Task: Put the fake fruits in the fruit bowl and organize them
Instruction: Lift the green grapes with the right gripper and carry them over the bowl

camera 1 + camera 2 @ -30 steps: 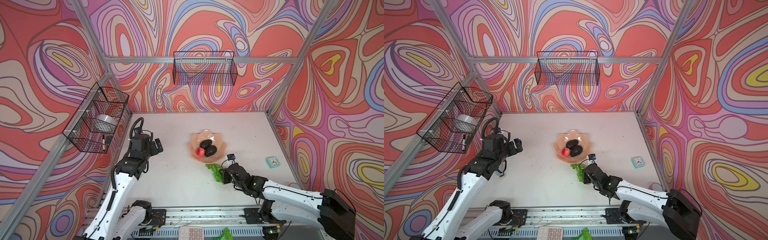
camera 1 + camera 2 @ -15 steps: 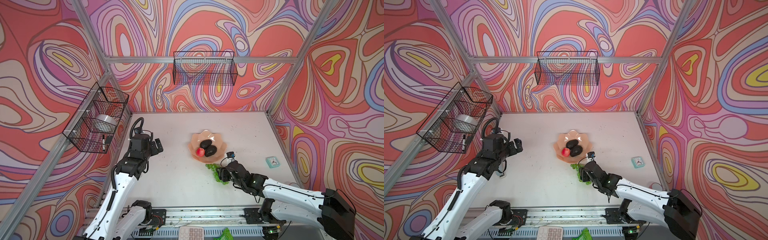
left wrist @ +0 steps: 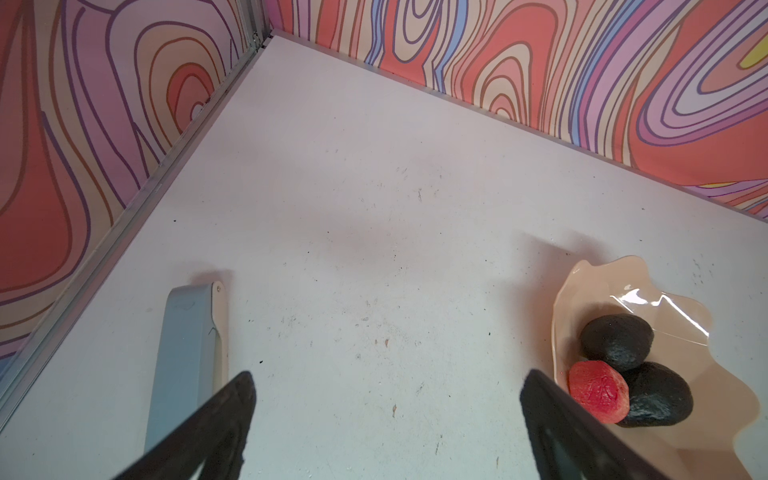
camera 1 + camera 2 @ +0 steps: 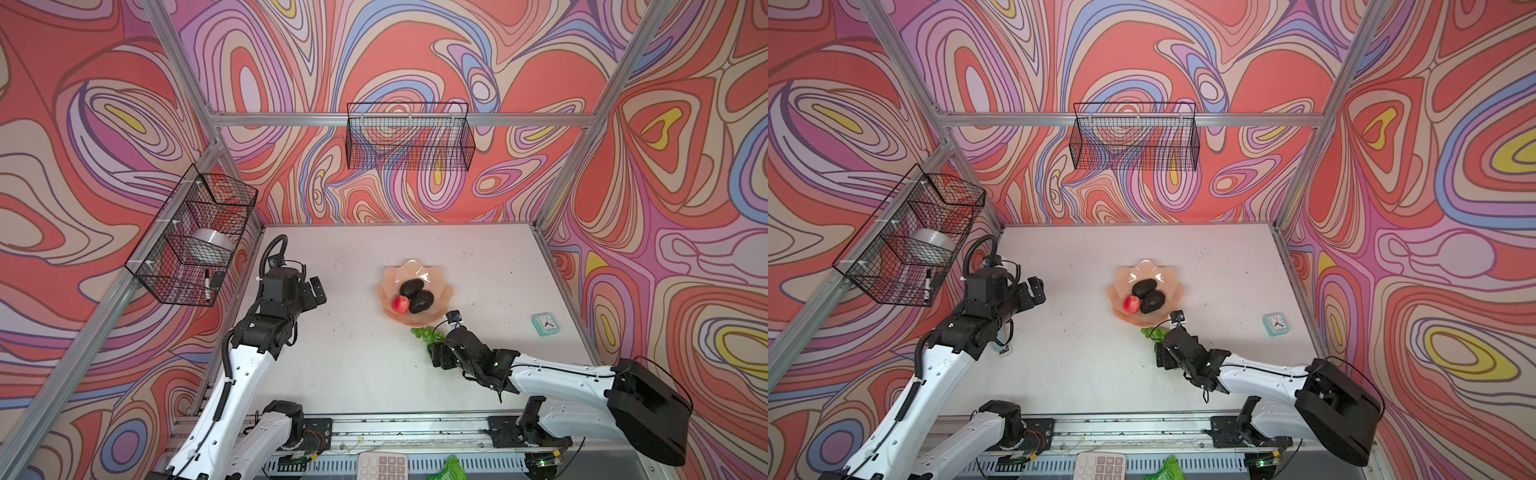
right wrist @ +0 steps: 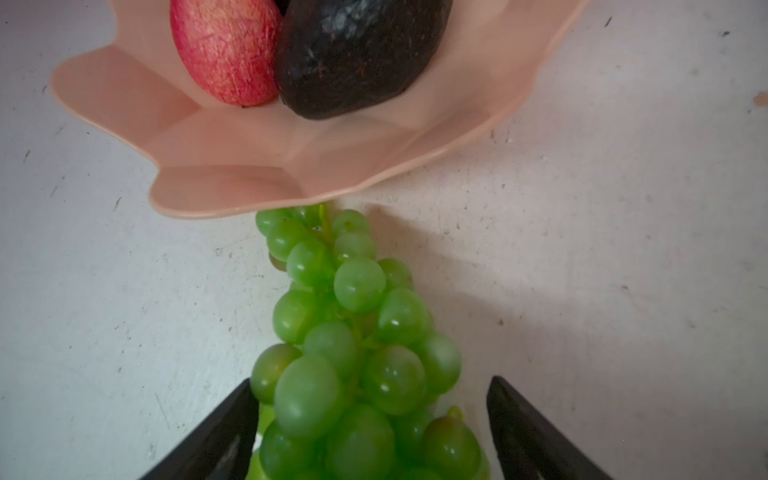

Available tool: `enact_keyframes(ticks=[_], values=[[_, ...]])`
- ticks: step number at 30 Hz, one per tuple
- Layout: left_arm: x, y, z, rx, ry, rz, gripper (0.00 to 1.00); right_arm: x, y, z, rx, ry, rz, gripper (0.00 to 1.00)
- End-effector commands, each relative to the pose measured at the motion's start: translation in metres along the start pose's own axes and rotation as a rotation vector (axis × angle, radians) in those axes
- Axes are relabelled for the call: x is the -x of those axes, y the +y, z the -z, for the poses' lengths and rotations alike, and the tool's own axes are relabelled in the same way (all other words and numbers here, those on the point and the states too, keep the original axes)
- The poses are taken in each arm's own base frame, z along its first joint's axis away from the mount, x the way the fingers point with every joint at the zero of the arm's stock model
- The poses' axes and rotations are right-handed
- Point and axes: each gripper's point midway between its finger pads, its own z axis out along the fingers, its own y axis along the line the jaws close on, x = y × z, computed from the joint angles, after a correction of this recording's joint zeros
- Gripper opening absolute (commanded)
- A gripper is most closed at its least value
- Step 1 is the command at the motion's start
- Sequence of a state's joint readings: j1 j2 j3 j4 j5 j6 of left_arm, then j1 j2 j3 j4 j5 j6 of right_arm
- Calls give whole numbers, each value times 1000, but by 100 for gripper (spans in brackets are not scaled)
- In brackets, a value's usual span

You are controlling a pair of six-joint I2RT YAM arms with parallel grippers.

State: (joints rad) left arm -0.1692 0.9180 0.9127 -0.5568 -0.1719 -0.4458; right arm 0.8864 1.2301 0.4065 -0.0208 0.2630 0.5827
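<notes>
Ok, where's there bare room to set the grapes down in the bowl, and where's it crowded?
Inside the bowl, the far part behind the two avocados is bare; the near left, by the red fruit, is crowded. Outside, bare table lies between bowl and clock. The near rim is tight: grapes and the right gripper sit there.

Swirl-patterned walls [image 4: 415, 54], white tabletop [image 4: 365, 374], wire baskets [image 4: 409, 141]
</notes>
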Motion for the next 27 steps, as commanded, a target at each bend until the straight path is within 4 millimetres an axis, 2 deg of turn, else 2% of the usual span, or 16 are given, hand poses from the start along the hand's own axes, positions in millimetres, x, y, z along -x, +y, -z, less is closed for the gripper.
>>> enact_keyframes(ticks=[1,4,7,12,17,21,27], values=[[-4,4,-2,13,14,6,100,-5,-1,-7,-6,3,12,86],[-3,4,-1,12,11,6,100,-6,0,-10,-5,7,10,78],[-3,4,-1,13,10,6,100,-6,-1,-11,-11,8,8,61],[-4,4,-2,13,12,7,100,-5,-4,-2,1,-17,-26,42],[-3,3,-2,9,9,10,100,-4,-17,15,-21,-52,-73,35],[-4,3,-2,8,14,9,100,7,-21,29,-27,-98,-121,31],[-3,3,-1,7,8,10,100,43,-29,66,-84,-194,-153,28]])
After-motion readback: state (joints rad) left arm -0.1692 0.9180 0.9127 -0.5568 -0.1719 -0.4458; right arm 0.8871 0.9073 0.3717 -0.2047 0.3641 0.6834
